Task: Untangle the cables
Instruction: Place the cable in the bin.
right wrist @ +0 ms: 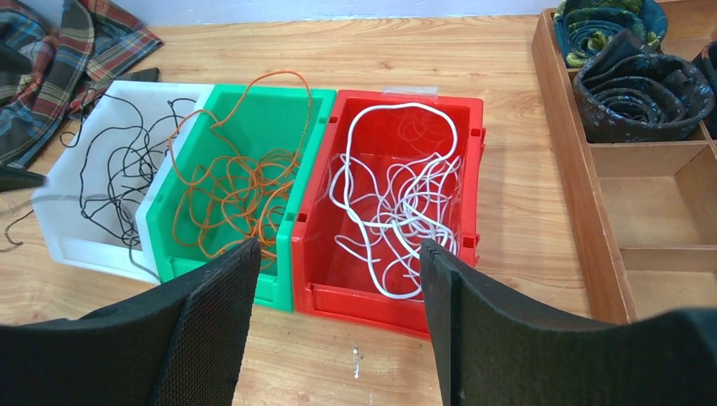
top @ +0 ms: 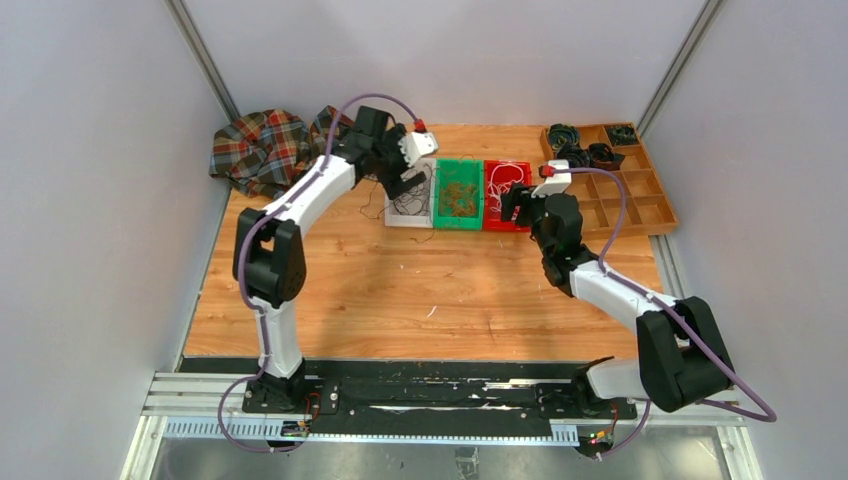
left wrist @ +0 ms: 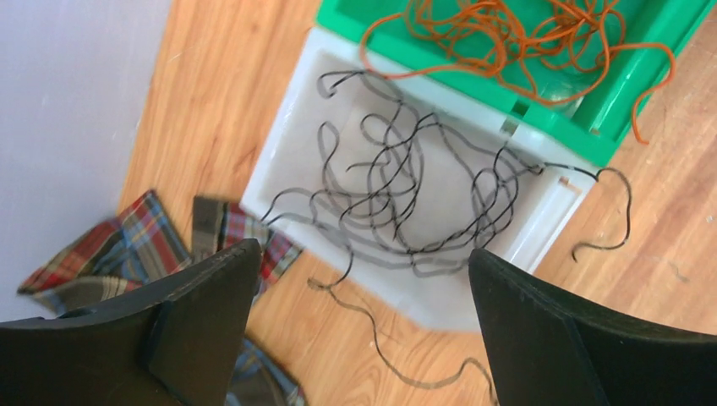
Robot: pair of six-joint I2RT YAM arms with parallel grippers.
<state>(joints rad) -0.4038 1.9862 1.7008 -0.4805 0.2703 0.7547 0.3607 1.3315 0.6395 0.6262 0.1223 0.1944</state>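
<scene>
- We find the left gripper [left wrist: 363,260] hovering over the white bin [left wrist: 541,228], fingers spread wide, nothing between them.
- We log the black cables [left wrist: 406,211] as a loose tangle inside that bin. A few strands spill over its walls onto the table [left wrist: 211,101].
- We see the orange cables [right wrist: 245,178] heaped in the green bin [right wrist: 169,245], the middle one of the row, touching the white bin on one side and the red bin [right wrist: 363,300] on the other.
- We note the white cables [right wrist: 397,203] looped loosely in the red bin.
- The right gripper [right wrist: 338,254] hangs at the near side of the red bin, facing the row. We read its fingers as released, with no cable between them.
- We mark a plaid cloth [top: 265,145] crumpled at the far left of the table, just beside the white bin.
- A compartmented wooden tray [top: 640,200] sits to the right of the bins, and we count dark coiled rolls [right wrist: 634,93] in its far compartments.
</scene>
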